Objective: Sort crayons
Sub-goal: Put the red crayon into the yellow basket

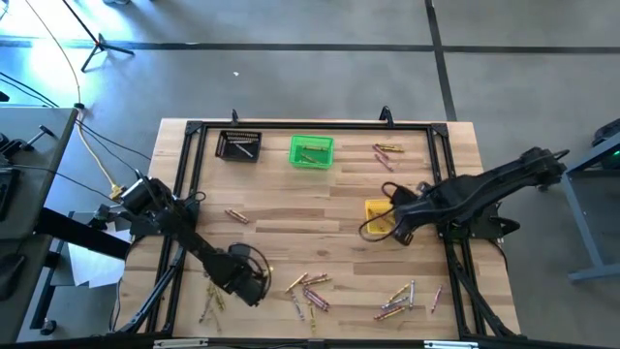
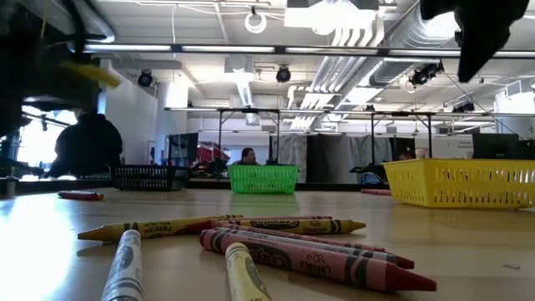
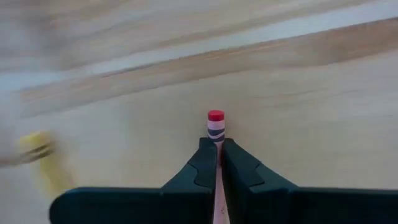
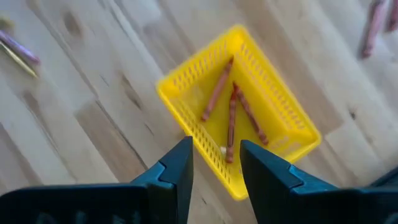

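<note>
Wooden desk, from above: pale plank desk (image 1: 320,194) in a black frame; a black bin (image 1: 238,145) and a green bin (image 1: 311,151) near the far edge, a yellow bin (image 1: 376,210) toward the right edge.
Crayons, from above: thin paper-wrapped crayons (image 1: 308,291) lie loose along the near edge, with a few more near the far right corner.
Left gripper, from above: the left gripper (image 1: 254,283) sits low by the near edge, just left of the loose sticks.
Right gripper, from above: the right gripper (image 1: 401,233) hovers at the yellow bin.
Table-level view: round waxy sticks with printed labels lie crossed in the foreground; all three mesh bins stand far behind; people sit in the room beyond.
Left wrist view: dark fingers (image 3: 202,171) pressed together, pinching a red crayon (image 3: 215,124) whose flat end pokes out above the smooth wood grain.
Right wrist view: fingers spread apart and empty over the yellow lattice bin, which holds several reddish sticks.
Step in hand: likely the pick-up of one red stick.
Next move: probably a lift and carry to the matching bin, keeping the slim, slippery stick from twisting.
</note>
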Controlling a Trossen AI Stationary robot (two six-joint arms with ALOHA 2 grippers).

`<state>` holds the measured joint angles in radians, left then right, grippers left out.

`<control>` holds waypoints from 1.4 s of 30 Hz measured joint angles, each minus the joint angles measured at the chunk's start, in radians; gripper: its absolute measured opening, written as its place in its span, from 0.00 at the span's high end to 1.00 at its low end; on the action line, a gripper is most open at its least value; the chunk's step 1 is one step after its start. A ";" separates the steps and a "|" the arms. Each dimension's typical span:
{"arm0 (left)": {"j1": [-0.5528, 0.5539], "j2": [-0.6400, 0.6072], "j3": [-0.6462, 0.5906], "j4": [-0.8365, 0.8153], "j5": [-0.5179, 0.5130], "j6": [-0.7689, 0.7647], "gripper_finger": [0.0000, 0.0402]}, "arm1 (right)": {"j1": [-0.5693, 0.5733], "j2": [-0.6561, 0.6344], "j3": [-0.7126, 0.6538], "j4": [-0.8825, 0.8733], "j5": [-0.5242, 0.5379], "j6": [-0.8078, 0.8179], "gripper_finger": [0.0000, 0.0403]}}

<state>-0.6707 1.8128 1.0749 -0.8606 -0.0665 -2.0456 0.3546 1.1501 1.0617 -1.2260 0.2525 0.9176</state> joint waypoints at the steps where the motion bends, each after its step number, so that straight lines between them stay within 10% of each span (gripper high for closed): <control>1: 0.011 -0.008 0.002 0.003 -0.023 0.018 0.99 | 0.000 -0.018 0.004 0.000 0.011 0.004 0.71; 15: 0.316 -0.117 0.002 0.473 -0.413 0.807 1.00 | 0.040 -0.179 0.009 0.103 0.028 0.034 0.71; 27: 0.595 -0.093 0.003 1.327 -0.389 1.682 1.00 | 0.140 -0.188 0.009 0.208 0.101 0.072 0.71; 42: 0.664 0.232 0.353 1.363 -0.119 1.919 1.00 | 0.141 -0.188 0.009 0.304 0.184 0.017 0.71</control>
<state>-0.0067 2.0447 1.4278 0.5020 -0.1856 -0.1261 0.4957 0.9623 1.0706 -0.9224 0.4368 0.9350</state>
